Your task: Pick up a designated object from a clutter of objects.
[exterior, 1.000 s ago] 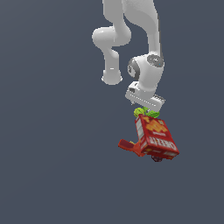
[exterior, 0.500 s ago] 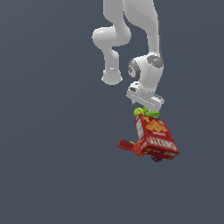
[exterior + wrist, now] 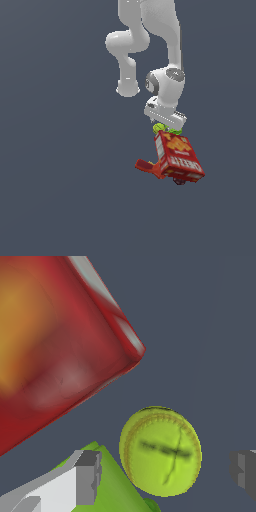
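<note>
The gripper (image 3: 165, 471) stands spread wide, grasping nothing. The yellow-green ball (image 3: 160, 451) lies between its fingers (image 3: 87, 476), just beside the red box (image 3: 55, 346).

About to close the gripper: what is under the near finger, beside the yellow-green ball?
A bright green object runs beneath the finger and touches or nearly touches the yellow-green ball. How far it extends under the finger is hidden. The red box sits apart.

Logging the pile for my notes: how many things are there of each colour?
Red: 2, the box and the flat piece.
Green: 1, the bright green thing.
Yellow-green: 1, the round ball.
Dark: 1, the small thing under the box.
Total: 5.
</note>
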You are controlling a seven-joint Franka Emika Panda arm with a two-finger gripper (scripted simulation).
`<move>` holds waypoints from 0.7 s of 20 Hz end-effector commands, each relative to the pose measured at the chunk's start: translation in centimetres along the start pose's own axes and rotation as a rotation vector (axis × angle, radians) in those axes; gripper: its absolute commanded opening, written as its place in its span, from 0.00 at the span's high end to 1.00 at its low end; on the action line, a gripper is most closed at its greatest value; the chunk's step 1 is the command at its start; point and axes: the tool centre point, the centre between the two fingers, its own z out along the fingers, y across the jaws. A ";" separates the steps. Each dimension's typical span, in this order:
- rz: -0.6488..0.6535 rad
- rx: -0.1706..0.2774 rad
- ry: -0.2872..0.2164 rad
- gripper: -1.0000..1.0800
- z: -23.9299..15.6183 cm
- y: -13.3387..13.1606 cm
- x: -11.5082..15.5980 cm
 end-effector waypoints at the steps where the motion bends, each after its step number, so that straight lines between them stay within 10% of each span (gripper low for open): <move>1: -0.011 -0.018 -0.013 0.04 1.8 0.5 -0.9; 10: -0.010 -0.018 -0.013 0.04 3.6 0.5 -0.9; 11: -0.010 -0.018 -0.013 1.00 3.6 0.5 -0.9; 14: -0.010 -0.018 -0.013 1.00 3.6 0.5 -0.9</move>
